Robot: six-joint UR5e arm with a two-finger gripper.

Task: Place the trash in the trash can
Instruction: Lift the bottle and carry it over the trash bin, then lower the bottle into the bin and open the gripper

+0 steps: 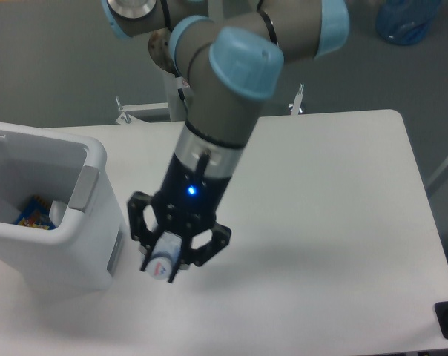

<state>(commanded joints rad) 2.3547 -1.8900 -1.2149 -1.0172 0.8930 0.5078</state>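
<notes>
One large white rectangular plastic bin with a thick rounded rim (98, 159) stands at the surface's (335, 222) nine o'clock edge, colourful wrappers (33, 213) lying inside. Just off its four o'clock corner, above the surface, the black two-finger claw (168, 259) is closed around a clear plastic bottle with a white cap (163, 261), cap end pointing toward seven o'clock.
</notes>
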